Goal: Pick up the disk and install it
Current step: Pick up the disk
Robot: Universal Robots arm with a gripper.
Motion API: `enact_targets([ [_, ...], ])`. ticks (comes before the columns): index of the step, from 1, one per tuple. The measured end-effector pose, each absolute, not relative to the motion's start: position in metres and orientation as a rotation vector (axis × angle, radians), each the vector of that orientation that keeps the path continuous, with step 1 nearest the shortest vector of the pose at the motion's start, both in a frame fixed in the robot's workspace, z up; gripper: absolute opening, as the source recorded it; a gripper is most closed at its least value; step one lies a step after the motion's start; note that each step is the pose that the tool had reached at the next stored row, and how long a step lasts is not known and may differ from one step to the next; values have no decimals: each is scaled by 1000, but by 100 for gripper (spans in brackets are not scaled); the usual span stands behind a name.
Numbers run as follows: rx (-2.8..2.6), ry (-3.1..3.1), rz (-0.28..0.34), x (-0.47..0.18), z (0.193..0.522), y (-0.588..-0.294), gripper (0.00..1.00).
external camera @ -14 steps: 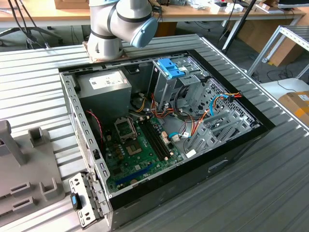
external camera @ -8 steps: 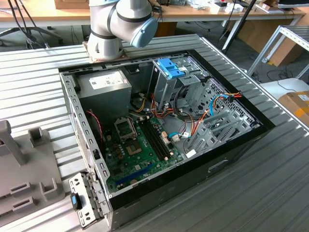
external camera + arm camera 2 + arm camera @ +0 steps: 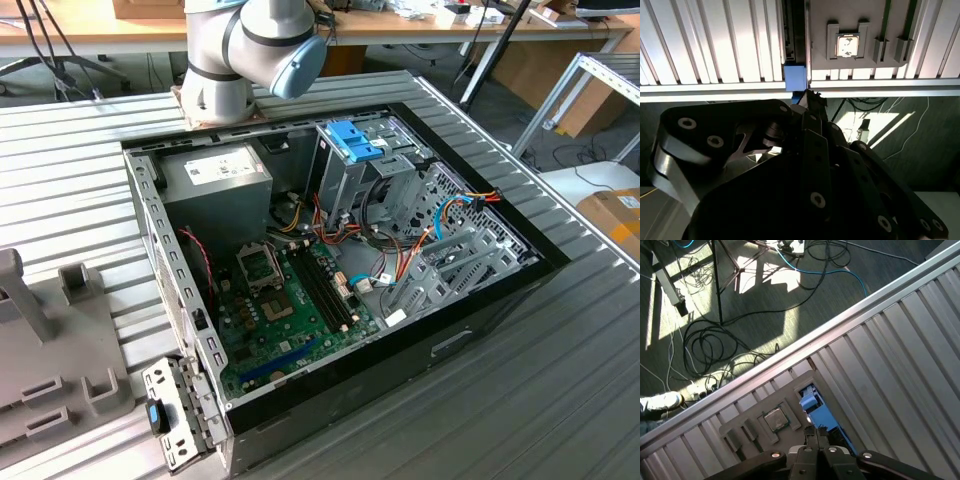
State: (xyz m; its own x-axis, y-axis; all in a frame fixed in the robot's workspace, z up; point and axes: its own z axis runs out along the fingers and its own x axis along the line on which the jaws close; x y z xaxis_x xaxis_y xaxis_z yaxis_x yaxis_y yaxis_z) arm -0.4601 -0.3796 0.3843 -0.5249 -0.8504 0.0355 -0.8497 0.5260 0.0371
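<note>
Because the disk (image 3: 812, 404) sits slotted in the grey fixture (image 3: 747, 422) near the worktop (image 3: 900, 355) edge, just beyond the hand (image 3: 816, 431), which is shut and empty, an off-centre grip could jam it or spill it floorwards.

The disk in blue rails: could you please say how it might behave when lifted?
The flat black disk with blue plastic rails looks rigid, so unlikely to flex. Seated edge-up in the grey holder, it may tip once freed.
</note>
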Motion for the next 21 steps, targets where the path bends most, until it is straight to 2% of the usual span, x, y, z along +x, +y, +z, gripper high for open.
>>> enact_targets([
  [21,1572,-2662,-21,-460,384,-379,11],
])
